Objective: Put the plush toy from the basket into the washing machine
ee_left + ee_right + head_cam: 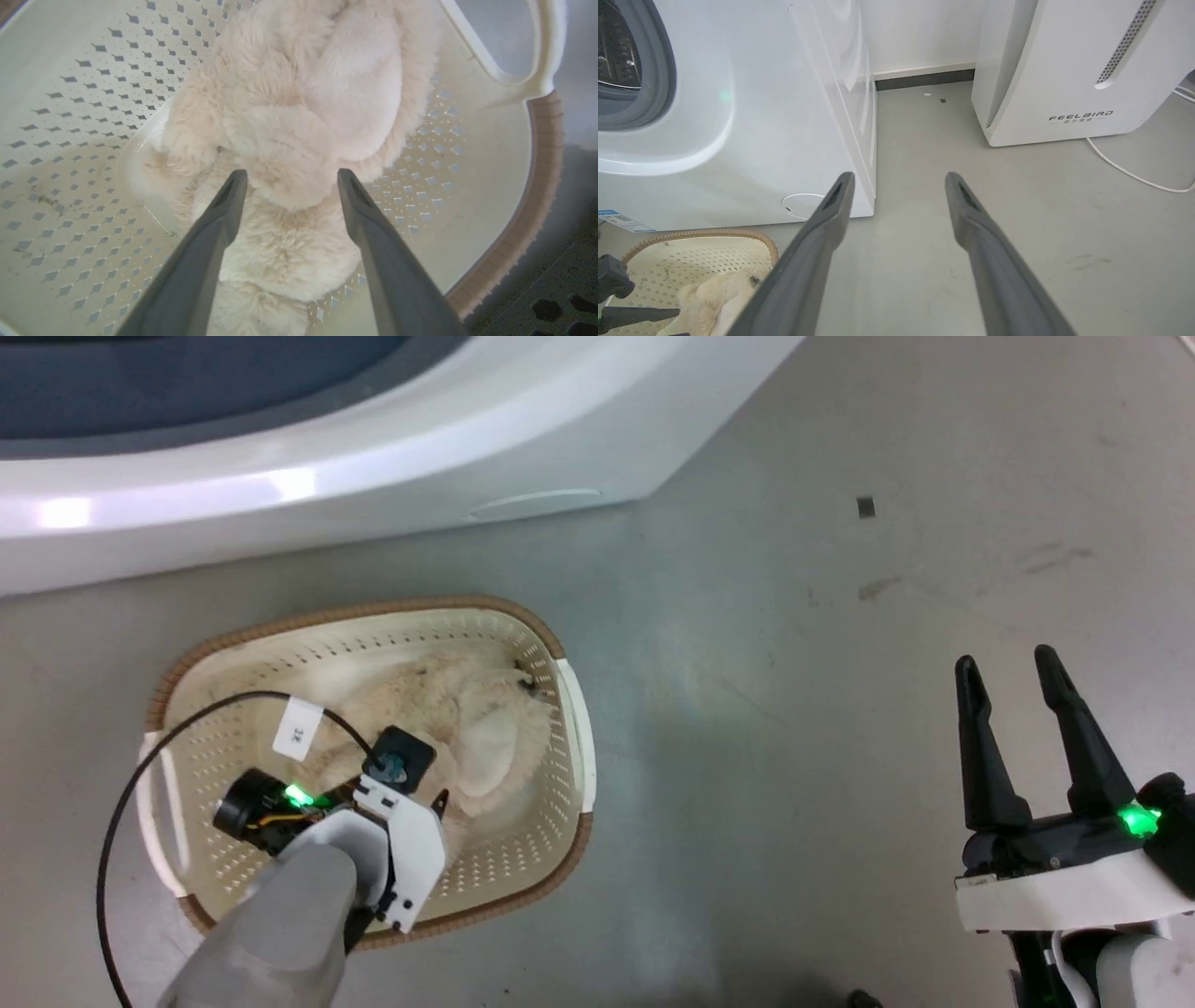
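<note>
1. The left gripper (290, 175) is held with its two long dark fingers spread apart, and nothing is clamped between them.
2. The fluffy cream-beige plush toy (299, 107) lies directly ahead of and beneath those fingers, on the bottom of the oval cream-white perforated plastic basket with a brown rim (70, 116). A rounded lump of fur is bracketed by the two tips. Whether the tips press into the fur cannot be told.
3. In the left wrist view the toy's long axis runs away from the wrist, from under the fingers to well beyond their tips. It is thus set crosswise to the line along which the fingers close, so a closing is judged to pinch the toy across its narrower width.
4. In the head view the pale left forearm (280, 915) is reached into the basket from its near edge, with the wrist tipped down so that the fingers point into the basket.
5. The right gripper (1006, 661) is likewise held apart and empty above the bare grey floor (794, 709). The basket and toy lie well off to its left, so the left arm is much the nearer and is judged the one for the pick.
6. The large white front-loading washing machine (373, 476) stands beyond the basket, ahead of the left gripper. A lift up and forward would be called for once the toy is gripped, and only loose fur might be caught.
</note>
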Controlling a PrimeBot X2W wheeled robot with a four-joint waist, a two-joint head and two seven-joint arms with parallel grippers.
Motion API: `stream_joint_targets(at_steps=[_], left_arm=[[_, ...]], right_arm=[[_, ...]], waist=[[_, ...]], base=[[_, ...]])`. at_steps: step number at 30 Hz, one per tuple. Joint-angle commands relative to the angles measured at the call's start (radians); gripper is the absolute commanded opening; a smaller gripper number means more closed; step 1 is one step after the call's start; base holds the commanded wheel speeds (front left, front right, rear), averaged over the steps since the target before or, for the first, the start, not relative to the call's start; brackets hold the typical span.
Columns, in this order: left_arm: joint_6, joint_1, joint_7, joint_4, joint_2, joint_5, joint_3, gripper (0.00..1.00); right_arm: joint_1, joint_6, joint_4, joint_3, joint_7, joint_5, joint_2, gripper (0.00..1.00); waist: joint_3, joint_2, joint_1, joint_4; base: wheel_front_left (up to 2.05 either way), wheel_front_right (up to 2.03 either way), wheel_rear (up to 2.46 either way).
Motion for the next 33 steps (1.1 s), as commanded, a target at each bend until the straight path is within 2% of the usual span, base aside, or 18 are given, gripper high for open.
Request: stream_joint_targets(at_steps=[1,16,17,18,25,33], left_arm=[[-0.004,-0.036,0.004,0.026,0.012,-0.01,-0.018,1.0],[-0.006,-0.211,0.025,0.193,0.046,-0.023,-0.163,1.0],[-0.007,-0.216,0.03,0.205,0.048,-0.027,-0.17,0.91],[-0.009,-0.221,0.029,0.216,0.049,-0.033,-0.175,0.0],[-0.005,-0.237,-0.005,0.291,0.049,-0.073,-0.212,0.0],[0.004,-0.133,-0.076,0.3,-0.003,-0.13,-0.189,0.0]], right_arm=[[-0.021,-0.001,-0.008,-0.001,-0.013,0.012,0.0,1.0],[-0.053,-0.001,-0.01,0.012,-0.044,0.06,0.0,1.0],[-0.055,-0.001,-0.009,0.013,-0.046,0.063,0.0,1.0],[-0.058,-0.001,-0.008,0.013,-0.049,0.066,0.0,1.0],[-0.074,-0.001,0.0,0.004,-0.063,0.077,0.0,1.0],[-0.049,-0.001,0.045,-0.002,-0.064,0.046,0.0,1.0]], waist=[[0.035,0.0,-0.0001,-0.019],[0.188,0.0,-0.0001,-0.06],[0.194,0.0,-0.0001,-0.062],[0.199,0.0,-0.0001,-0.064],[0.192,0.0,-0.0001,-0.072],[0.002,0.0,-0.0001,-0.034]], base=[[0.0,0.0,0.0],[0.0,0.0,0.0],[0.0,0.0,0.0],[0.0,0.0,0.0],[0.0,0.0,0.0],[0.0,0.0,0.0]])
